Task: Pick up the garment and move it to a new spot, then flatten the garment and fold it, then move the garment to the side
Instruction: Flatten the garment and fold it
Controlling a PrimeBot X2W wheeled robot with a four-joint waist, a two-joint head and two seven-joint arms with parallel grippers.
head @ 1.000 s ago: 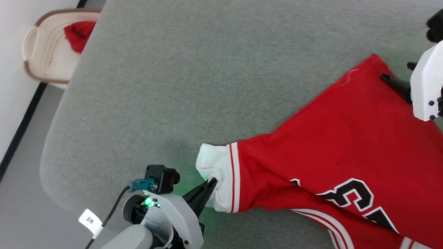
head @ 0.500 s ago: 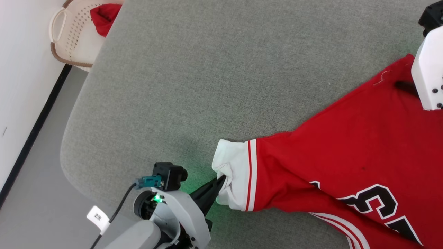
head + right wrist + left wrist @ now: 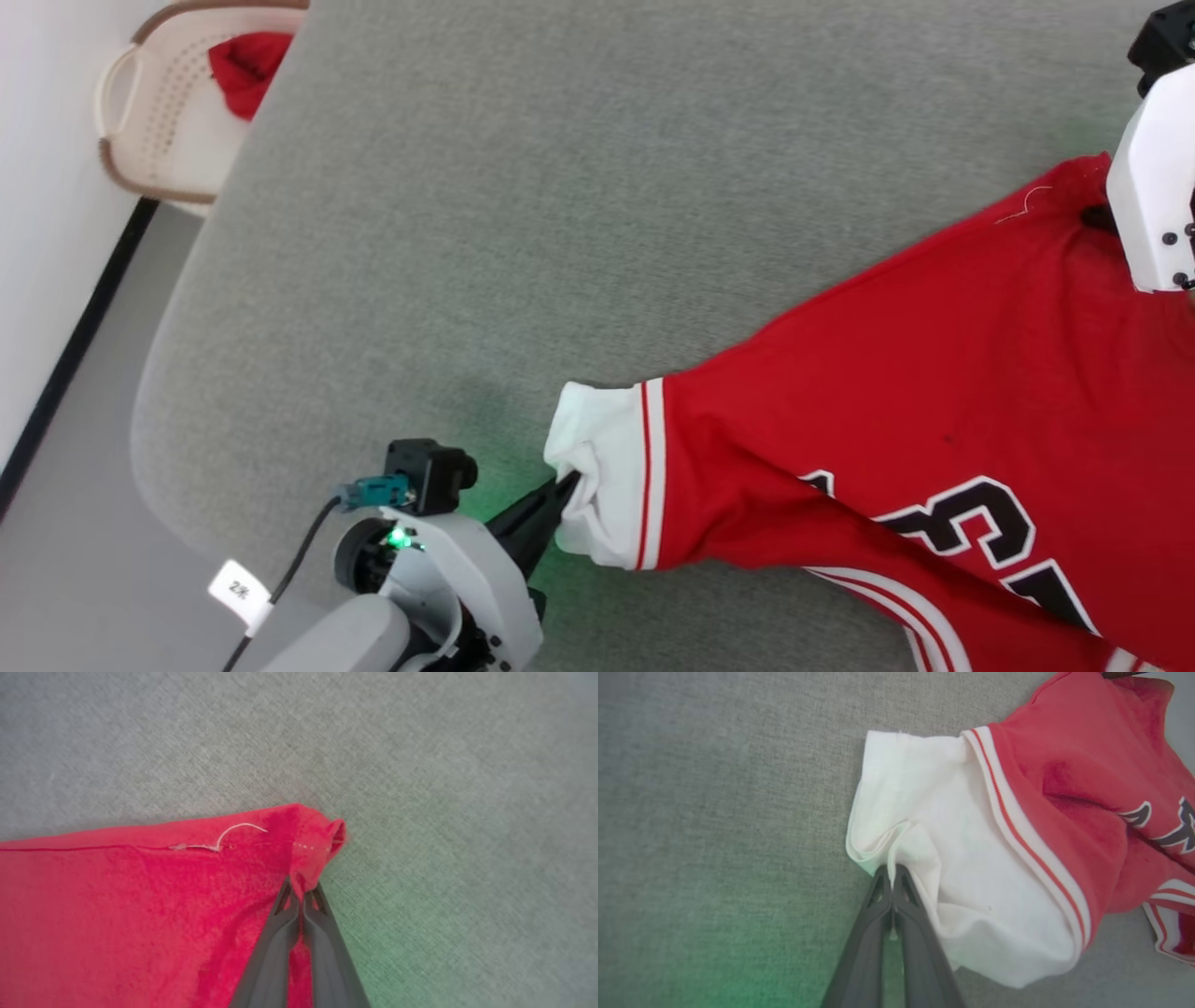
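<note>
The garment (image 3: 934, 373) is a red jersey with a white sleeve and black white-edged numerals, spread over the right half of the grey table (image 3: 560, 187). My left gripper (image 3: 563, 483) is shut on the edge of the white sleeve (image 3: 952, 858), pinching a fold of it between the left gripper (image 3: 892, 877) fingertips. At the far right my right gripper (image 3: 1092, 217) sits at the garment's red hem corner. In the right wrist view the right gripper (image 3: 301, 889) is shut on that red corner (image 3: 317, 835), where a loose white thread shows.
A cream laundry basket (image 3: 140, 140) holding a small plain red cloth (image 3: 245, 67) stands on the floor beyond the table's far left corner. A white wall and a black floor line run along the left. Bare grey tabletop lies left of and beyond the garment.
My right gripper has shut on the garment's red hem corner; a second ago its fingers stood open over it. The left gripper keeps its hold on the sleeve. The head camera has shifted.
</note>
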